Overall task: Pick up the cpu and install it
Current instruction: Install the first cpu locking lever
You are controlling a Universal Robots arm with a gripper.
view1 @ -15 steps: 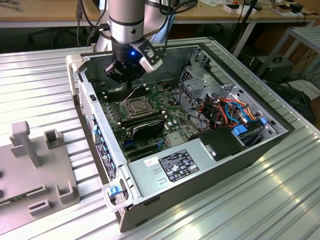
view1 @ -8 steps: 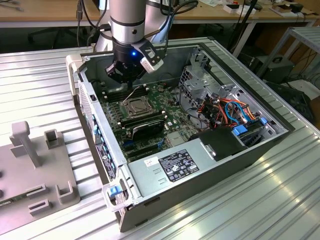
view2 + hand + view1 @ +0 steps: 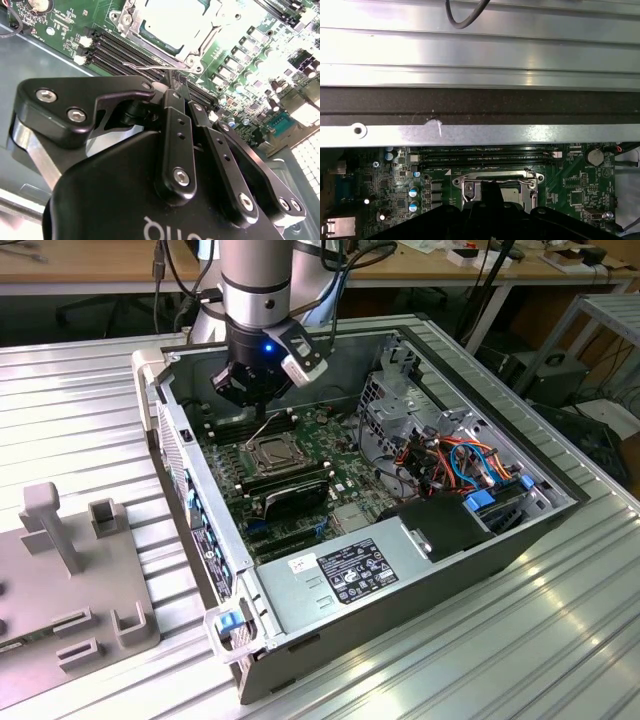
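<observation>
Ribbed bench (image 3: 500, 640), open case (image 3: 520, 540) — your gripper (image 3: 179, 92) hangs, fingers pinched together, nothing visibly held; cpu (image 3: 170, 17) sits in the socket (image 3: 199, 49) just beyond.

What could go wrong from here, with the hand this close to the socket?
1. The hand hangs close above the thin wire lever beside the socket; it could snag or bend it.
2. The chip glares white, so I cannot tell whether it sits flat; pressing could damage it.
</observation>
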